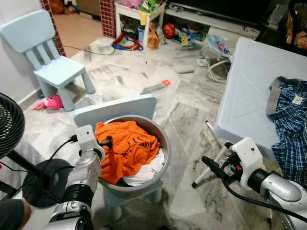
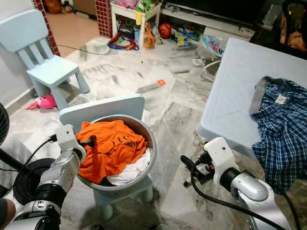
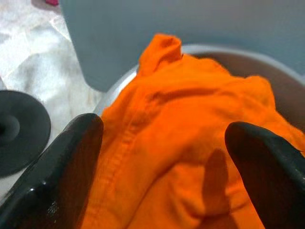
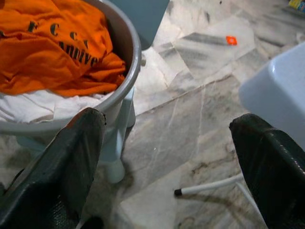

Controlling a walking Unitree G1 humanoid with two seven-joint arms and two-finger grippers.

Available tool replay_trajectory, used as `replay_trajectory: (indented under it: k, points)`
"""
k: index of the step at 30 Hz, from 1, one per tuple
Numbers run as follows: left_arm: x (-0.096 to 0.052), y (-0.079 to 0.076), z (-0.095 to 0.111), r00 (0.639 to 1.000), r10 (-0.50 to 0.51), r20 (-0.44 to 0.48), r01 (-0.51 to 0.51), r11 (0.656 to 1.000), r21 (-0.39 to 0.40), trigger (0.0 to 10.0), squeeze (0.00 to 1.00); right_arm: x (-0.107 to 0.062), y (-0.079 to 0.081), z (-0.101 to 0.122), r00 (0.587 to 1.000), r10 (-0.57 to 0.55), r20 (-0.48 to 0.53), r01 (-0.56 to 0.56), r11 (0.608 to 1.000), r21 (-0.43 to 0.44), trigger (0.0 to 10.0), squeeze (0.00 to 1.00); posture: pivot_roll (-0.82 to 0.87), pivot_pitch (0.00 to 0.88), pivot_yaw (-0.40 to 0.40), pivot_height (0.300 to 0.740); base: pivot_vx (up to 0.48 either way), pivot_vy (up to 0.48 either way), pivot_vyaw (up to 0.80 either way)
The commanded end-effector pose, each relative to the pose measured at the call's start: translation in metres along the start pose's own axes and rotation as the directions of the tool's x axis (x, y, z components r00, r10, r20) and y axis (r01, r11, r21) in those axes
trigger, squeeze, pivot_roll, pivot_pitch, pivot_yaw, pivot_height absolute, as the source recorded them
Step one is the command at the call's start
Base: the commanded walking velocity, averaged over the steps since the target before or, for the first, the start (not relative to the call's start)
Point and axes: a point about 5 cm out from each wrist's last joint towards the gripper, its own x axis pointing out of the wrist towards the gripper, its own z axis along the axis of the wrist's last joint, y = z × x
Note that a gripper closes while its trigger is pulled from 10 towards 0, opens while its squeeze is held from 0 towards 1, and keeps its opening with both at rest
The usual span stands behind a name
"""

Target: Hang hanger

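Observation:
An orange shirt [image 1: 127, 148] lies on top of white cloth [image 1: 149, 170] in a grey basin [image 1: 162, 136], which rests on a small light-blue chair [image 1: 115, 109]. My left gripper [image 1: 106, 142] is open at the basin's left rim, its fingers [image 3: 71, 157] spread just above the orange shirt [image 3: 176, 119]. My right gripper [image 1: 210, 165] is open and empty, high above the floor between the basin [image 4: 128, 52] and the white table [image 1: 249, 81]. A thin white table leg with a black foot stands on the floor below it.
A blue plaid shirt [image 1: 292, 124] drapes over the table's right side. A second light-blue child's chair [image 1: 53, 62] and a pink toy [image 1: 52, 101] stand at the back left. A black fan [image 1: 9, 125] with a round base [image 1: 45, 183] is at my left. Toys clutter the far wall.

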Motion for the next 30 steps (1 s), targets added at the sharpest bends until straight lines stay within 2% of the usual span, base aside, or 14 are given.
replay_trajectory:
  k: [1, 5, 14, 15, 16, 20, 25, 26, 27, 28, 30]
  points:
    - [0.000, 0.004, -0.001, 1.000, 0.008, -0.003, -0.008, 1.000, 0.015, 10.0, 0.00, -0.004, 0.000, 0.003, 1.000, -0.003, 0.001, 0.003, 1.000, -0.010, 10.0, 0.00, -0.23, 0.132, -0.128, 0.740, 0.000, 0.000, 0.00]
    - [0.002, 0.007, 0.002, 1.000, 0.002, -0.010, -0.001, 0.999, 0.034, 10.0, 0.00, -0.004, 0.002, 0.003, 1.000, 0.001, 0.002, -0.001, 1.000, -0.008, 10.0, 0.00, -0.24, 0.134, -0.124, 0.740, 0.000, 0.000, 0.00]
    - [0.008, 0.004, 0.015, 0.999, -0.036, -0.016, 0.037, 0.997, 0.069, 10.0, 0.00, -0.005, 0.003, 0.003, 1.000, -0.007, -0.002, 0.007, 1.000, 0.001, 10.0, 0.00, -0.24, 0.131, -0.120, 0.740, 0.000, 0.000, 0.00]
    - [0.008, 0.005, 0.018, 0.999, -0.038, -0.009, 0.038, 0.994, 0.098, 9.3, 0.00, -0.005, 0.003, 0.004, 1.000, -0.007, -0.002, 0.007, 1.000, 0.001, 10.0, 0.00, -0.25, 0.136, -0.119, 0.740, 0.000, 0.000, 0.00]
    - [0.009, 0.002, 0.020, 0.998, -0.060, -0.015, 0.061, 0.991, 0.116, 10.0, 0.00, -0.005, 0.003, 0.004, 1.000, -0.007, -0.003, 0.007, 1.000, 0.003, 10.0, 0.00, -0.25, 0.136, -0.119, 0.740, 0.000, 0.000, 0.00]
    - [0.010, -0.004, 0.016, 0.992, -0.108, -0.060, 0.115, 0.984, 0.139, 10.0, 0.00, -0.004, 0.005, 0.004, 1.000, -0.007, -0.004, 0.007, 1.000, 0.007, 10.0, 0.00, -0.24, 0.135, -0.116, 0.740, 0.000, 0.000, 0.00]
    - [0.011, -0.004, 0.007, 0.986, -0.126, -0.108, 0.142, 0.977, 0.156, 10.0, 0.00, -0.003, 0.006, 0.005, 1.000, -0.004, -0.002, 0.004, 1.000, 0.006, 10.0, 0.00, -0.25, 0.133, -0.115, 0.740, 0.000, 0.000, 0.00]
    - [0.011, -0.002, 0.006, 0.985, -0.123, -0.119, 0.141, 0.976, 0.164, 3.4, 0.00, -0.002, 0.006, 0.005, 1.000, -0.005, -0.003, 0.005, 1.000, 0.006, 10.0, 0.00, -0.25, 0.132, -0.116, 0.740, 0.000, 0.000, 0.00]
    - [0.012, -0.001, 0.005, 0.985, -0.120, -0.125, 0.141, 0.976, 0.169, 2.7, 0.00, -0.002, 0.006, 0.005, 1.000, -0.005, -0.003, 0.005, 1.000, 0.006, 10.0, 0.00, -0.25, 0.132, -0.116, 0.740, 0.000, 0.000, 0.00]
    - [0.012, -0.001, 0.005, 0.985, -0.120, -0.125, 0.141, 0.976, 0.169, 2.7, 0.00, -0.002, 0.006, 0.005, 1.000, -0.005, -0.003, 0.005, 1.000, 0.006, 10.0, 0.00, -0.25, 0.132, -0.116, 0.740, 0.000, 0.000, 0.00]
    - [0.012, 0.003, 0.004, 0.985, -0.111, -0.132, 0.133, 0.976, 0.173, 1.2, 0.00, -0.002, 0.006, 0.005, 1.000, -0.005, -0.004, 0.005, 1.000, 0.005, 10.0, 0.00, -0.25, 0.131, -0.115, 0.740, 0.000, 0.000, 0.00]
